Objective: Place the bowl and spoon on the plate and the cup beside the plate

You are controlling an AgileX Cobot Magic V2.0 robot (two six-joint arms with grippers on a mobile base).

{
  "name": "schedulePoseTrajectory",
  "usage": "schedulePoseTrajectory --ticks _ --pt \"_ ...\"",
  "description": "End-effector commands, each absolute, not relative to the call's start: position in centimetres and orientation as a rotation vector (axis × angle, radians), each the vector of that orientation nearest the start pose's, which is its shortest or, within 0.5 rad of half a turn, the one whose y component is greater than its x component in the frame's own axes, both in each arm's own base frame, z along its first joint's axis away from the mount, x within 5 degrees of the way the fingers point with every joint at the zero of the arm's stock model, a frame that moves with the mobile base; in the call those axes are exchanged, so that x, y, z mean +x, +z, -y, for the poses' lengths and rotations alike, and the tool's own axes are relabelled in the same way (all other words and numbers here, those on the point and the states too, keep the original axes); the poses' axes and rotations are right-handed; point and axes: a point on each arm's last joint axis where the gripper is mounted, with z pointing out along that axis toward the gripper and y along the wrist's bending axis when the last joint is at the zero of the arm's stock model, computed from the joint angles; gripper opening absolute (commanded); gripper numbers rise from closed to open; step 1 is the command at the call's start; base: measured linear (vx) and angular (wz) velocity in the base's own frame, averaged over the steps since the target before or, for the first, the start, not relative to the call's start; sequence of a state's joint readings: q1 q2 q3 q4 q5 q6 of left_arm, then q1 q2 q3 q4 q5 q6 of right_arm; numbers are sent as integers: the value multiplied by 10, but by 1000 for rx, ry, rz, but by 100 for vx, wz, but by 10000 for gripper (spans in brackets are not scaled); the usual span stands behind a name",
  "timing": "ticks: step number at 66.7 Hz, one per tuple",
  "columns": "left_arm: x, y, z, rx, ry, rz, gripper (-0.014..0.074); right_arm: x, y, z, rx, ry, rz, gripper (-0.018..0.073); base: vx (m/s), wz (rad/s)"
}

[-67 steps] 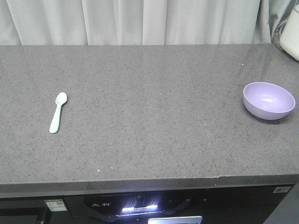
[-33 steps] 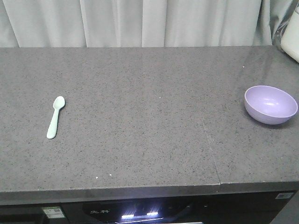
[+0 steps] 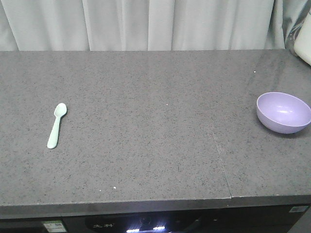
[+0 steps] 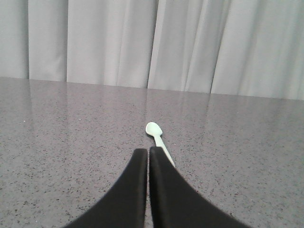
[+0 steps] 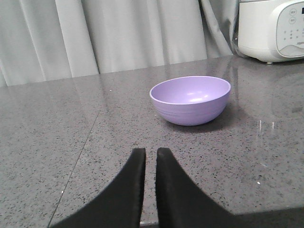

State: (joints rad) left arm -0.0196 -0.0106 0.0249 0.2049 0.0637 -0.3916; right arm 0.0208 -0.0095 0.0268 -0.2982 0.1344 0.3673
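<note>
Exterior front-facing view: over the last second the whole scene has slid down the frame. The tabletop (image 3: 146,121) front edge now sits lower, and less of the lit panel (image 3: 146,227) below it shows. The spoon (image 3: 57,125) and bowl (image 3: 283,112) shifted together with the speckle around them. Your read should be that the camera or base moved, not the objects. Nothing has been handled yet, so the task is at its very start.

Positions:
- The spoon lies flat at the left, head pointing away and handle toward the front edge.
- The bowl stands upright at the far right, well apart from the spoon.
- Plate and cup appear in none of the views. You'll need to find the plate before anything can be placed.

Grippers:
- The left gripper (image 4: 148,151) has its fingers pressed together and holds nothing. The spoon lies just ahead of it, with the handle end running behind the right finger.
- The right gripper (image 5: 150,152) is all but closed, with only a thin slit between the fingers, and is also empty. It is lined up short of the bowl.
- Both must open before any grasp.

Surroundings:
- A curtain (image 3: 146,24) hangs behind the tabletop.
- A white appliance (image 5: 270,28) stands at the far right, beyond the bowl, so watch your clearance there.
- A seam (image 3: 221,160) crosses the tabletop left of the bowl.
- Nothing lies between either gripper and its nearest object.
</note>
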Motion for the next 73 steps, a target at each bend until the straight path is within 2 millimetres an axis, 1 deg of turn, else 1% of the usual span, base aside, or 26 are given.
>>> schedulePoseTrajectory --ticks 1,73 --pt "56 197 1 -134 -182 -1497 -6 57 194 1 46 46 -1564 71 2 0" --pt "56 197 1 -134 -182 -1497 -6 57 194 1 46 46 -1564 71 2 0"
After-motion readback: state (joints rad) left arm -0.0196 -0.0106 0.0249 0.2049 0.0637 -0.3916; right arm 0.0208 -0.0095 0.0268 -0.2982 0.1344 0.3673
